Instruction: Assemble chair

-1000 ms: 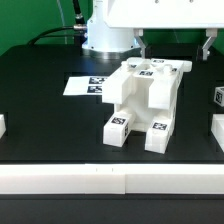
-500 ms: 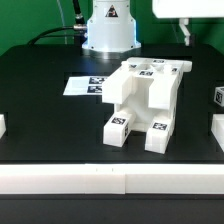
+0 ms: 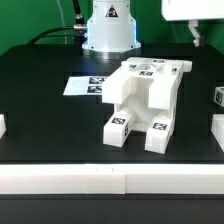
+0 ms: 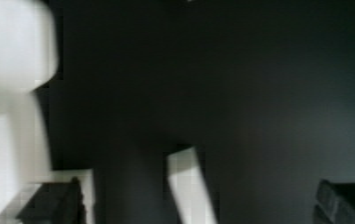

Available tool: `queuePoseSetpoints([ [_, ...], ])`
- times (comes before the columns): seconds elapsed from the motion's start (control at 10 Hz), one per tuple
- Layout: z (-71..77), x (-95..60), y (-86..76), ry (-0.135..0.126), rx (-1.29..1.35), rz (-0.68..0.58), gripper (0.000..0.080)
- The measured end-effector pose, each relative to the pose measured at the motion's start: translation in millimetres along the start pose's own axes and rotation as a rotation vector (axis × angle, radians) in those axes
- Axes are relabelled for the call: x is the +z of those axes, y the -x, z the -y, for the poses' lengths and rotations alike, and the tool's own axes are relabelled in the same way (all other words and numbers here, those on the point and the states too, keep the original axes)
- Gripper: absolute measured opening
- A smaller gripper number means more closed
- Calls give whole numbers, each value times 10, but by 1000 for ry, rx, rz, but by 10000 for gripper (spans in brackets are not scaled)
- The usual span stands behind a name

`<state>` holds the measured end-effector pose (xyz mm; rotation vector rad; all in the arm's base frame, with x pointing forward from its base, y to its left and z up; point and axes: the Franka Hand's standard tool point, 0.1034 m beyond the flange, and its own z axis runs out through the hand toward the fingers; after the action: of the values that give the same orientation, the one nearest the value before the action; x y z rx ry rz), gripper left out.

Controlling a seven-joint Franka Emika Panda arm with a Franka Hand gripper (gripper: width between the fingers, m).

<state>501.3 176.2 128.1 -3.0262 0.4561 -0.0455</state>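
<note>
The partly built chair (image 3: 145, 95) stands mid-table: a chunky white block with tags on top and two thick legs reaching toward the front, each with a tag on its end. My gripper (image 3: 197, 36) hangs high at the exterior view's upper right, above and behind the chair, touching nothing. Only a dark fingertip and the white hand show there. In the wrist view the gripper (image 4: 204, 205) is open, with one dark finger (image 4: 58, 202) at each side. Black table, a blurred white strip (image 4: 188, 185) and, at the left, a large white body lie beyond.
The marker board (image 3: 82, 86) lies behind the chair toward the exterior view's left. The robot base (image 3: 108, 30) stands at the back. Loose white parts sit at the left edge (image 3: 2, 125) and right edge (image 3: 217, 98). A white rail (image 3: 110, 180) borders the front.
The gripper has moved from above the chair's back toward the exterior view's right, staying open. The chair has not moved.
</note>
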Motion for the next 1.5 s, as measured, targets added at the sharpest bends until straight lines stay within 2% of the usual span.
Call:
queuePoseSetpoints([
  [0.2, 139, 65, 104, -11, -105, -4, 649],
  [0.6, 124, 74, 104, -10, -100, -3, 649],
  [0.7, 183, 128, 207, -14, -100, -17, 649],
  [0.8, 232, 216, 360, -14, -126, -19, 649],
  [1.0, 265, 418, 519, 5, -156, -4, 649],
  [1.2, 275, 671, 620, 20, -172, -11, 649],
  [1.4, 247, 791, 661, 32, -174, -4, 649],
  [1.5, 233, 900, 699, 41, -175, -1, 649],
])
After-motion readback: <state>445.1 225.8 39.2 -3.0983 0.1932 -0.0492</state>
